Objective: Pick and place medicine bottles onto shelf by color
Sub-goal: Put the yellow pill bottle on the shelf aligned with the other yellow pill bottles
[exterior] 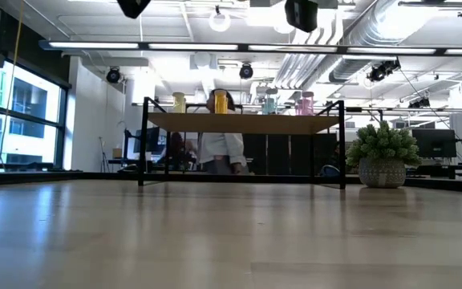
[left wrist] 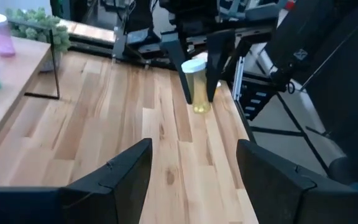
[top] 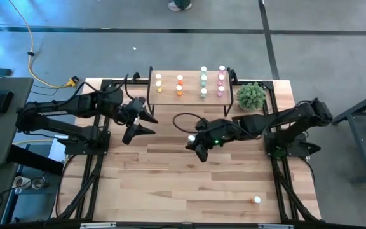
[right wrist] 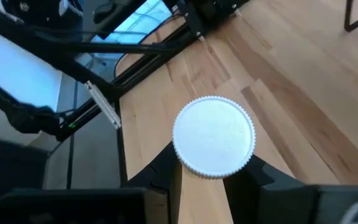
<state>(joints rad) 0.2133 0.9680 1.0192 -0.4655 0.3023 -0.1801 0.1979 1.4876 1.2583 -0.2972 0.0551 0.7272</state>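
The shelf (top: pixel 189 95) stands at the table's far middle and carries medicine bottles in columns: yellow (top: pixel 158 83), orange (top: pixel 179 84), green (top: pixel 203 81) and pink (top: pixel 221 79). My right gripper (top: pixel 192 141) hangs over the table's middle, in front of the shelf, shut on a yellow bottle (left wrist: pixel 197 87) with a white cap (right wrist: pixel 214 137). My left gripper (top: pixel 152 124) is open and holds nothing, left of the shelf's near left corner, its fingers (left wrist: pixel 123 180) pointing toward the held bottle. One orange bottle (top: pixel 257 200) stands alone near the front right. My right gripper pinches the yellow bottle's body just under the cap (left wrist: pixel 196 78) between its two fingers (left wrist: pixel 215 68), one on each side. The fingers come slanting down from the table's right. The bottle is upright with its cap up, and its lower end (left wrist: pixel 199 107) hangs below the fingertips, clear of the table.
A green plant ball in a pot (top: pixel 251 95) stands right of the shelf. Black frame rails (top: pixel 94 184) run along the table's left and right sides. Bare wood (top: pixel 183 184) stretches across the near half. A person (exterior: pixel 223 148) shows behind the shelf.
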